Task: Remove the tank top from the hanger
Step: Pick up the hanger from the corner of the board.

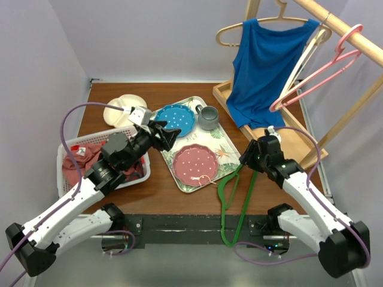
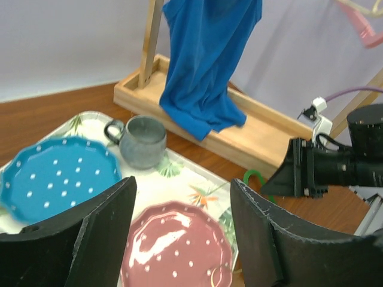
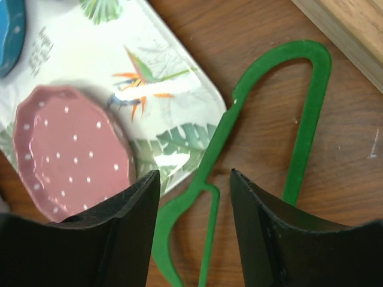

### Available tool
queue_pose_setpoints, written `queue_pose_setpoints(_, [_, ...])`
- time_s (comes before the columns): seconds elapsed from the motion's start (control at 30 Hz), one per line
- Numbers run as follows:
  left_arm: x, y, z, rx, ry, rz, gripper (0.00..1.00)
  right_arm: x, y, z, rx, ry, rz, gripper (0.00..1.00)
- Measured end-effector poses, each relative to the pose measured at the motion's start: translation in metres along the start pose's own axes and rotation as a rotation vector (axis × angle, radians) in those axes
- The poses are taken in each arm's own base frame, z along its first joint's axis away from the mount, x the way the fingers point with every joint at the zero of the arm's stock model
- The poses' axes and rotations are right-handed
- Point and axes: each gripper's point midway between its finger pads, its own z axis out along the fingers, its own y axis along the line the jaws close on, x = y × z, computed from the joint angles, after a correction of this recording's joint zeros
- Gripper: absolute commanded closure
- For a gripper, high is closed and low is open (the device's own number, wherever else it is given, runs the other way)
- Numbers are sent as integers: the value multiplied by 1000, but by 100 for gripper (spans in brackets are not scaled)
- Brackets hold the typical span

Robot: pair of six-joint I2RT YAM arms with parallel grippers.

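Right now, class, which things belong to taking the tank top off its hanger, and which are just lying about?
Job: tank top, wooden hanger, rail.
Lying about: green hanger, pink hanger, tray, blue plate, pink plate, mug, basket.

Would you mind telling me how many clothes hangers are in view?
4: a tan hanger carrying the tank top, a white hanger and a pink hanger on the rail, and a green hanger on the table.
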Motion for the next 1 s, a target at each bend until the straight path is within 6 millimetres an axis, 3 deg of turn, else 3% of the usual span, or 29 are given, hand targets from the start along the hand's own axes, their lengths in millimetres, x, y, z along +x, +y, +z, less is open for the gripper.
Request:
queue_pose_setpoints(0.1, [13,6,-8,-23,36,0,30,3,0,18,18,9,58,59])
queue_pose_setpoints(0.3, [18,10,-18,-40,52,-5,30,24,-11,45,59,48,139,62])
queue_pose_setpoints(1.0, [32,18,-21,-80,95,-17,27,30,-28,68,111,-5,179,59])
